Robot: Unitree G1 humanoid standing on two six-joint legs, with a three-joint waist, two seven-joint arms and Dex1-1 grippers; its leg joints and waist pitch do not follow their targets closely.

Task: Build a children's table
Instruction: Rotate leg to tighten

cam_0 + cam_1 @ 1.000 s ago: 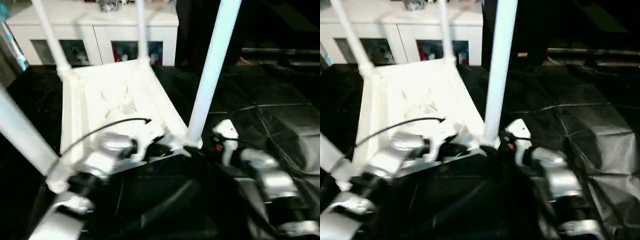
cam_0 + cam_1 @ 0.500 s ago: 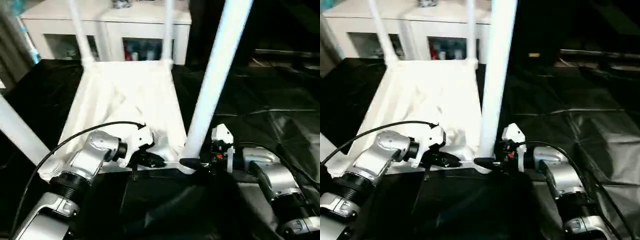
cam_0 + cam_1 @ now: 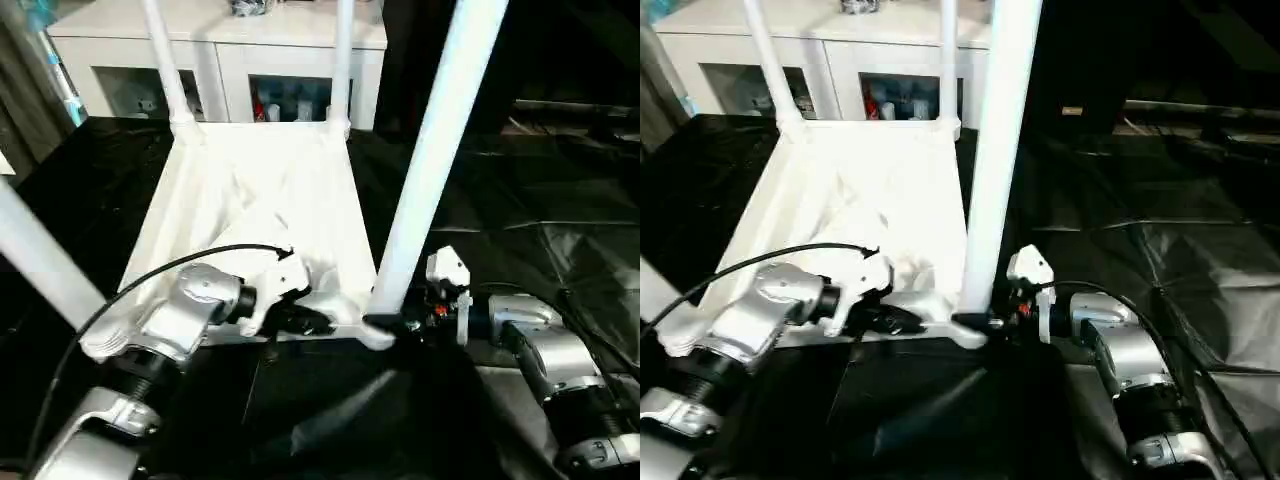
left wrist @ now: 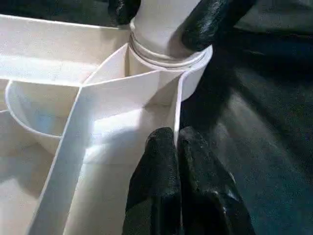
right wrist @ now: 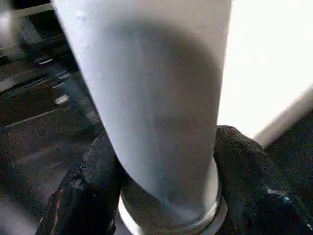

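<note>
The white children's table (image 3: pixel 250 190) lies upside down on the black floor cover, its four legs pointing up. My left gripper (image 3: pixel 312 320) is shut on the thin rim wall of the table's near edge (image 4: pixel 178 107), close to the near right corner socket. My right gripper (image 3: pixel 388 325) is shut on the base of the near right leg (image 3: pixel 430 170), just above that socket, with one black finger (image 5: pixel 93 181) on each side of the leg (image 5: pixel 156 98). The near left leg (image 3: pixel 40 265) rises at the picture's left. The two far legs (image 3: pixel 165 60) (image 3: pixel 343 60) stand at the back.
A white cabinet with glass-fronted compartments (image 3: pixel 230 65) stands right behind the table's far edge. Wrinkled black sheeting (image 3: pixel 540 190) covers the floor around and to the right. A black cable (image 3: pixel 170 275) arcs from my left forearm over the table's near edge.
The camera has shifted, so the whole scene sits differently. My right gripper has closed further on the base of the near right leg. The left gripper stays at the near rim.
</note>
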